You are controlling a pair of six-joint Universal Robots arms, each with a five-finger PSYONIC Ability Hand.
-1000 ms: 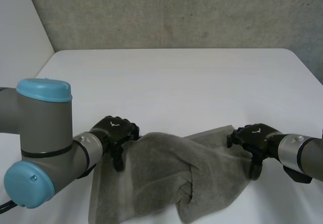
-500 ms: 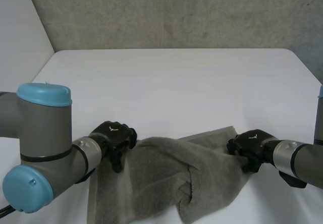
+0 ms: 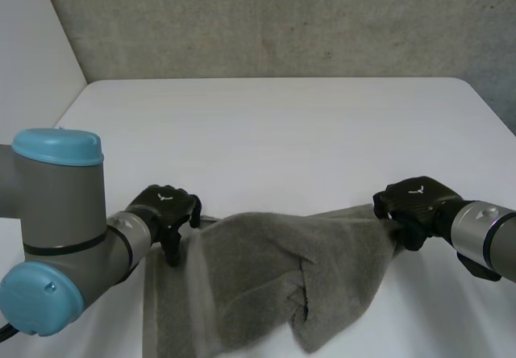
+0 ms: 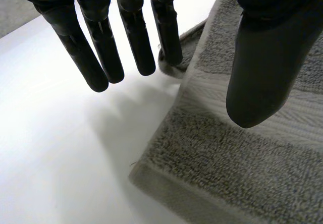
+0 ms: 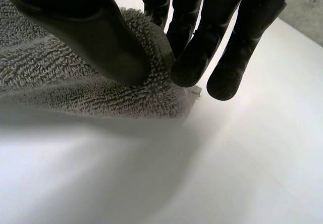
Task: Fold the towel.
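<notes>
The towel (image 3: 266, 269) is seen bunched up on the table (image 3: 274, 124). One corner of the towel is pinched by the right hand (image 3: 415, 201), between its thumb and fingers. The left hand (image 3: 165, 206) is found at the other end of the towel. The towel is not held there.

To do this step well, both corners should be gripped tight and pulled apart until the cloth is flat. Then one side can be lifted and laid over evenly, edge on edge.

The near part of the towel is cut off. How the layers lie is hidden by a twisted lump in the towel's middle.
</notes>
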